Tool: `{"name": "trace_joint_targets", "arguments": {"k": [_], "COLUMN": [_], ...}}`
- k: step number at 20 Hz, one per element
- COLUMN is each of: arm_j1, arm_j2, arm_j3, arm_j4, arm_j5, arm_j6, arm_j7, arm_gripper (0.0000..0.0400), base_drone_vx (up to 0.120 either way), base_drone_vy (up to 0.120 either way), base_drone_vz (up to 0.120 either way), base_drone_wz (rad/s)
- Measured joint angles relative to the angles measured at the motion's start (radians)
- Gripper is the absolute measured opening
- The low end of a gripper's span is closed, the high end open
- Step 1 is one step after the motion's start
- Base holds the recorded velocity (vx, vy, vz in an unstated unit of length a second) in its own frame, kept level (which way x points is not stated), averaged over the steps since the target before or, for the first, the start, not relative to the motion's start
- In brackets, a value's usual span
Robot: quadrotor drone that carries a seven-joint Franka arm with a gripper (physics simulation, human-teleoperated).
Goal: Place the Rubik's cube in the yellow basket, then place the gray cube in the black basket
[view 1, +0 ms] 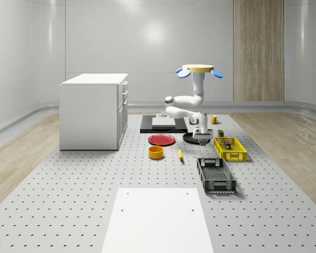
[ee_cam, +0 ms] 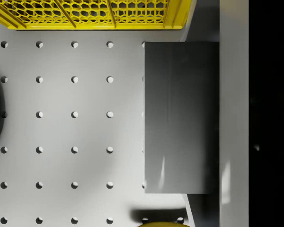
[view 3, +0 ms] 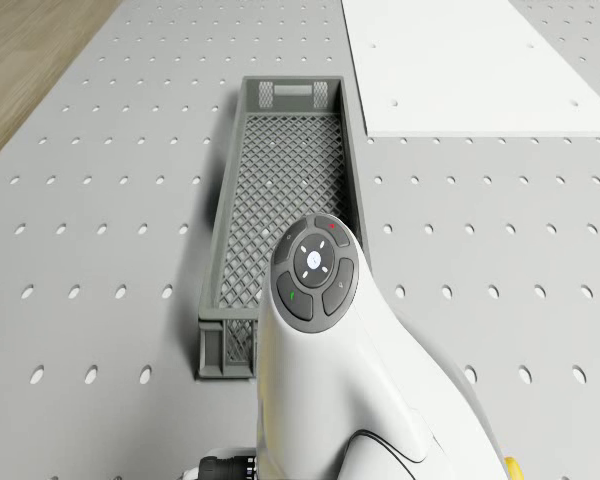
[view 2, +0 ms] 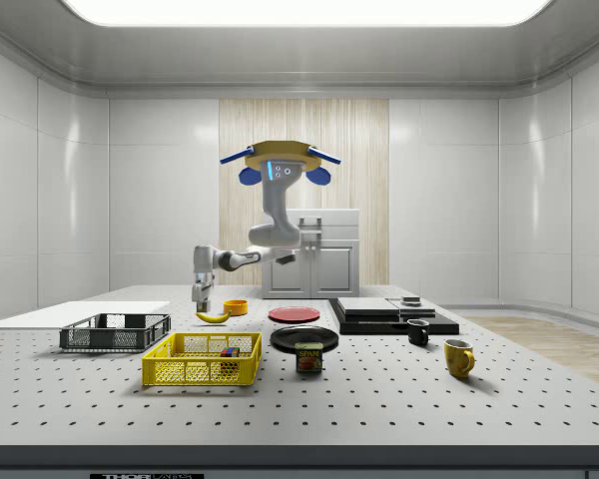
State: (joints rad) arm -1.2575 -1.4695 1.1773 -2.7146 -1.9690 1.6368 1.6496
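End effector (view 1: 202,138), grip state unclear, hangs between black pan (view 1: 191,138), banana (view 1: 180,153) and yellow basket (view 1: 230,148).

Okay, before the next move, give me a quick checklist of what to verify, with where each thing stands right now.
1. Rubik's cube inside the yellow basket: ok.
2. Gray cube at the tool: it sits close in the wrist view; whether it is firmly held, cannot tell.
3. Tool above the black basket: not ok, it hangs over the table beside the yellow basket.
4. Black basket upright, top open: ok.
5. Drone hovering above the table: ok.
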Motion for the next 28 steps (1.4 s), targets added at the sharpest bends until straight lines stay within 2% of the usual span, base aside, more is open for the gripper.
{"name": "trace_joint_targets", "arguments": {"k": [2, 28], "arm_j1": [0.0, -0.004], "arm_j2": [-0.001, -0.009], "arm_j3": [0.0, 0.001], "arm_j4": [0.0, 0.001], "arm_j5": [0.0, 0.004], "arm_j6": [0.001, 0.008], "arm_j7": [0.0, 0.003], "arm_gripper": [0.025, 0.025], "base_drone_vx": [0.12, 0.12], "base_drone_vy": [0.12, 0.0], "base_drone_vz": [0.0, 0.0], "base_drone_wz": [0.0, 0.0]}}
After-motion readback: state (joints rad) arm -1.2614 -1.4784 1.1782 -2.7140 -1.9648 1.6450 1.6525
